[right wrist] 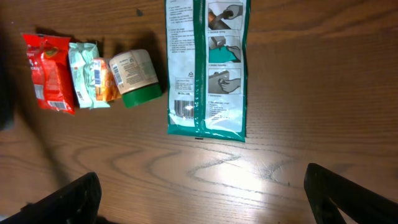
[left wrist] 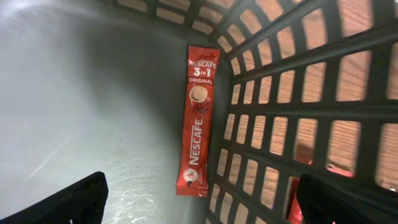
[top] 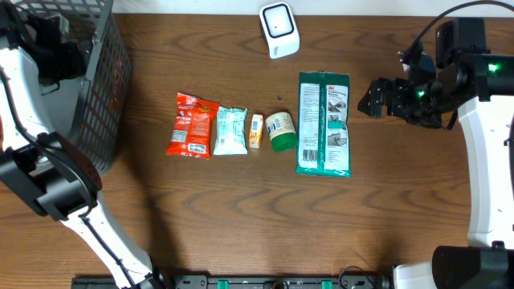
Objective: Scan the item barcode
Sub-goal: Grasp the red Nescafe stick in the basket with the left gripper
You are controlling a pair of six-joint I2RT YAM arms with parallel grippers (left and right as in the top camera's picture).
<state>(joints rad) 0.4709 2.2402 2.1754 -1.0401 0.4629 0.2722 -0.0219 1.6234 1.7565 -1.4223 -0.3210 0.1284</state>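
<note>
In the far-left basket [left wrist: 280, 93], my left pincer [left wrist: 202, 199] is hanging wide open over a Nescafé stick [left wrist: 198, 118], right pincer [right wrist: 202, 196] gaping wide too

Overhead view. My table [top: 241, 229], of dark wood, carries a row of five goods. From left to right these are a red packet [top: 192, 125], a pale green packet [top: 230, 132], a small orange box [top: 255, 131], a green-lidded jar [top: 281, 131] lying on its side, and a long green package [top: 324, 124]. A white scanner [top: 279, 30] sits beyond the row. A black mesh basket [top: 104, 80] stands at the far left, and my left arm [top: 12, 80] reaches over it. My right tool [top: 368, 98] hangs just right of the green package.
</note>
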